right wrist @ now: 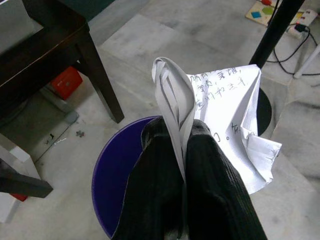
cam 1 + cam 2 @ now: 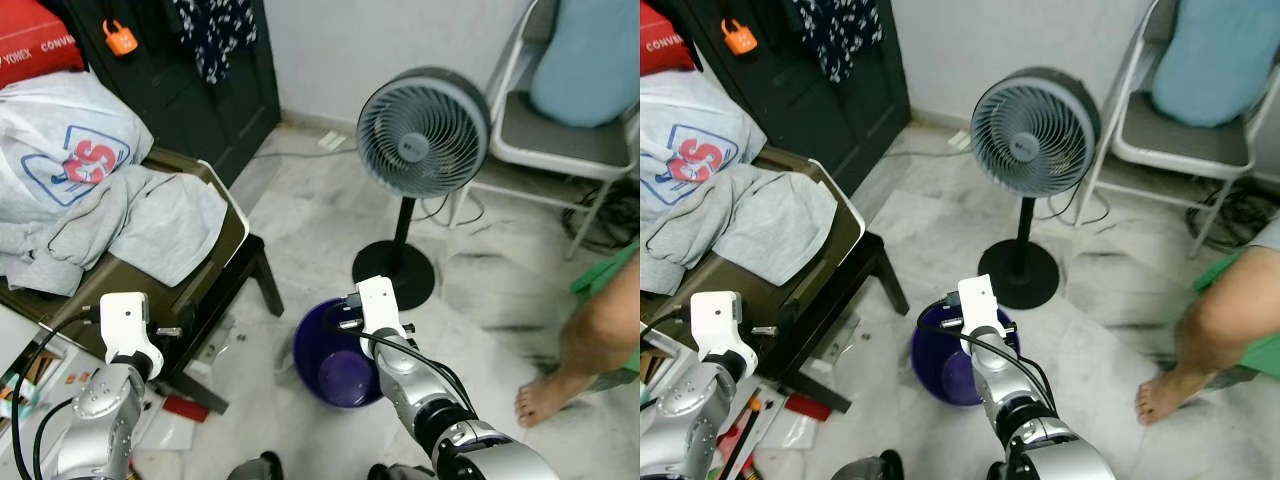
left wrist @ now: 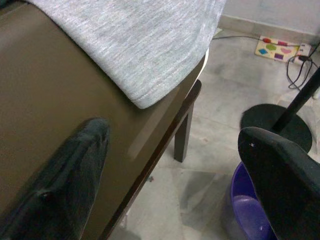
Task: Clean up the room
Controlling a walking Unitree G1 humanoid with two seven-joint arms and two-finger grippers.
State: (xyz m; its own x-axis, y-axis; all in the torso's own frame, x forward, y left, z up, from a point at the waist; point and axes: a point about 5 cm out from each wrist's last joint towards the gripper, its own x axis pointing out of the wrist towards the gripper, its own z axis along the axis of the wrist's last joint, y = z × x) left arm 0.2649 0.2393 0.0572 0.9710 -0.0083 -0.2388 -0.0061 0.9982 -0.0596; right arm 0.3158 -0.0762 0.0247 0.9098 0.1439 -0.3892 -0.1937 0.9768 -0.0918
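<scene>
Your right gripper (image 1: 185, 150) fingers pinch crumpled paper (image 1: 225, 125) above the purple bin (image 1: 120, 185), undropped; left gripper (image 3: 170, 185) fingers gape empty.

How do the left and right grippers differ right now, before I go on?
The right gripper is shut on a crumpled sheet of paper; the left gripper is open and holds nothing. The right gripper hangs above the purple bucket on the floor; the left gripper sits at the edge of the dark brown table, near the grey garment. Both have two black fingers.
</scene>
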